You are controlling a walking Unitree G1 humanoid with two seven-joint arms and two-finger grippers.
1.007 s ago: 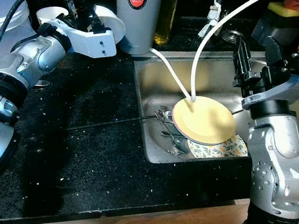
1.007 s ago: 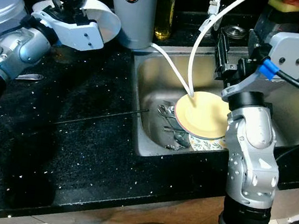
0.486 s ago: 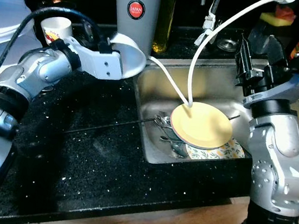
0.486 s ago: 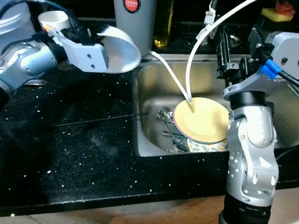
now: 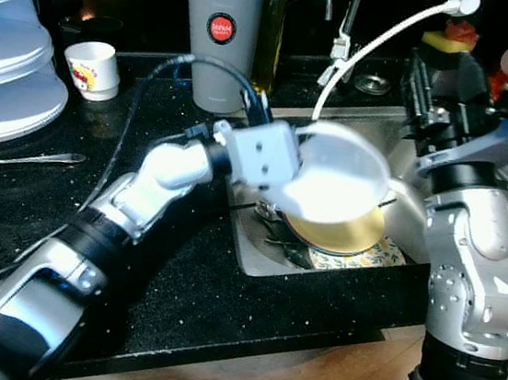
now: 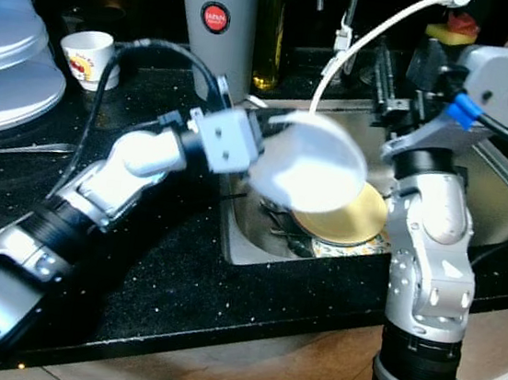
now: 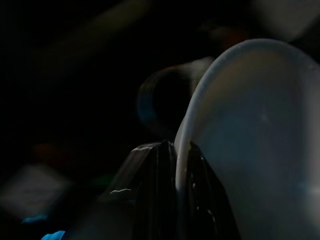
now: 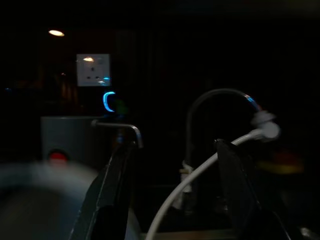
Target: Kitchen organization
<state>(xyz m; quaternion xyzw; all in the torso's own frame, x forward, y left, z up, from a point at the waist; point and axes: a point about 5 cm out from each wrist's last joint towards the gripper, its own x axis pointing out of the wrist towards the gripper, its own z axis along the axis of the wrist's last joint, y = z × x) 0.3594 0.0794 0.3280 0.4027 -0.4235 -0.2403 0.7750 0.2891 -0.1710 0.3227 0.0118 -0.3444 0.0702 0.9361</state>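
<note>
Grey canister (image 5: 219, 36) with a round red label, lettering too small to read

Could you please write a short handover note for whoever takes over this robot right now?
Left gripper: shut on the rim of a white bowl, held tilted over the sink, above the yellow plate.
Right gripper: open, holding nothing, raised at the sink's right side and pointing toward the tap.
In the sink: yellow plate on a patterned plate, with cutlery beside them.
On the counter: small cup, spoon, grey canister.
Done: bowl picked up and brought over the sink.
Left: set the bowl down; the rest looks untouched.
</note>
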